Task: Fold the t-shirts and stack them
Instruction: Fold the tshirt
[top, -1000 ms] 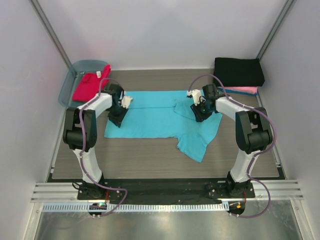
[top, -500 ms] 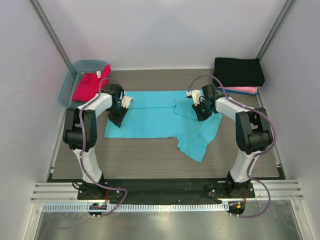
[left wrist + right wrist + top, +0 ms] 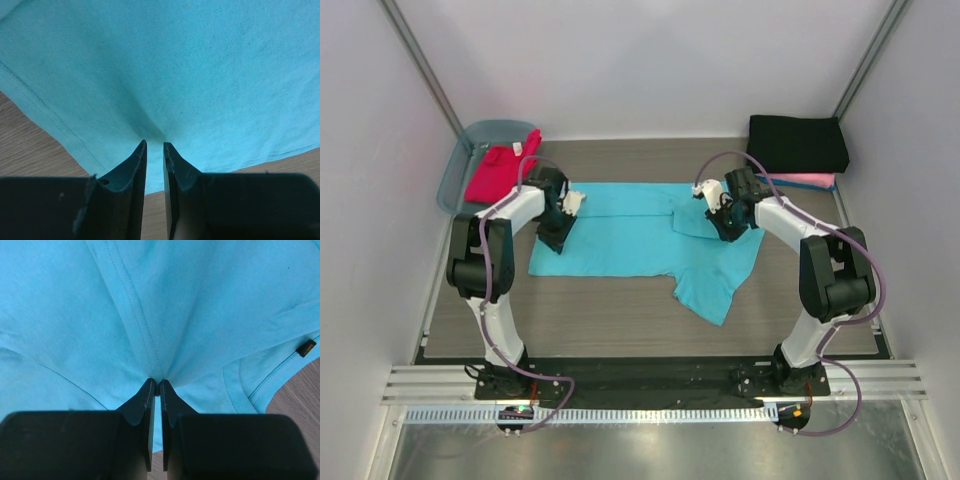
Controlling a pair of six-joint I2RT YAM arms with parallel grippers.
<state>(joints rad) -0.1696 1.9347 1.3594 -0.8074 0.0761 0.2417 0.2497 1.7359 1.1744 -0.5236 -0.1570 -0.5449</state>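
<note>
The turquoise short-sleeved cloth t-shirt (image 3: 640, 235) is lying spread across the middle of the wood-grain table (image 3: 620, 310), between the two arms. One section is trailing toward the near right.

The left gripper (image 3: 558, 230) is sitting low on the shirt's left end. In the left wrist view its two dark fingers (image 3: 134, 165) are standing almost together, with only a narrow slit between them. The turquoise cloth (image 3: 200, 75) is lying flat beneath the tips. The hem is running close by, with bare table showing on either side.

The right gripper (image 3: 724, 224) is sitting on the shirt's right end. In the right wrist view its fingers (image 3: 142, 400) are closing to a hairline gap and nipping a stitched ridge of the cloth (image 3: 200, 305). The small dark neck label (image 3: 305, 347) is lying off to the right.

The red-magenta cloth t-shirt (image 3: 500, 172) is lying crumpled in the translucent blue-grey plastic tub (image 3: 455, 175) at the far left corner. The black cloth t-shirt (image 3: 798, 143) is resting folded at the far right, on top of the pink cloth t-shirt (image 3: 810, 181), of which only the near edge is showing.
</note>
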